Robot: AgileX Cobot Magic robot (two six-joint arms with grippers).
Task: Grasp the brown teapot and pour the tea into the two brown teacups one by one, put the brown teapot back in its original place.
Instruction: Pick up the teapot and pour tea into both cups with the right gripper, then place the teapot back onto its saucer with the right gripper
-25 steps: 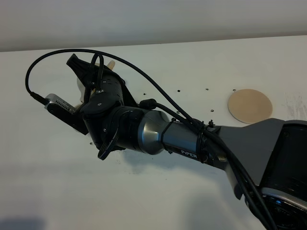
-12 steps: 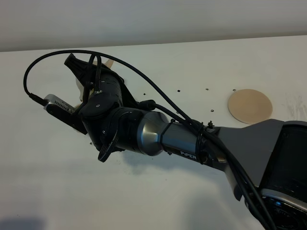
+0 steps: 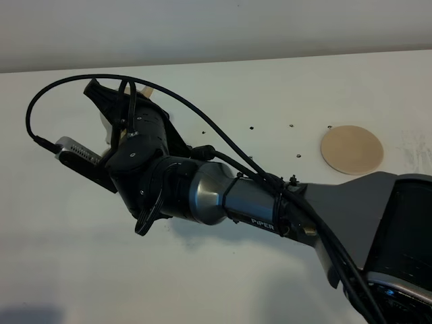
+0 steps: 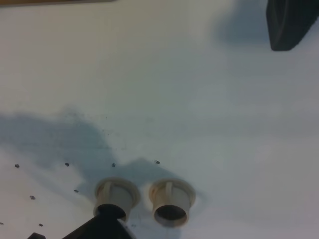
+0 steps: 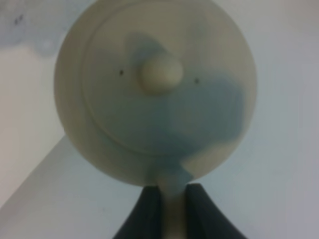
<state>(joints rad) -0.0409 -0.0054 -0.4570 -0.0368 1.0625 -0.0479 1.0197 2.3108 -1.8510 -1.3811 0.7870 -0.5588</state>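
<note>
My right gripper (image 3: 101, 94) reaches across to the far left of the table and is shut on the loop handle of the brown teapot (image 3: 148, 90), which the arm mostly hides in the exterior view. In the right wrist view the teapot (image 5: 155, 89) shows from above, with its lid and knob, and its handle sits between the fingers (image 5: 149, 214). The two brown teacups (image 4: 116, 195) (image 4: 171, 201) stand side by side upright in the left wrist view; the right arm hides them in the exterior view. The coaster, the original place (image 3: 352, 149), lies bare at the right. A dark piece at the edge is my left gripper (image 4: 102, 226).
The right arm's thick body and cables (image 3: 223, 196) stretch across the middle of the white table (image 3: 67, 270). Small dark specks (image 3: 251, 127) dot the tabletop near the middle. A dark object (image 4: 291, 22) casts a shadow in one corner of the left wrist view.
The right arm has shifted slightly left with the teapot in its grip. The coaster has stayed where it was.
</note>
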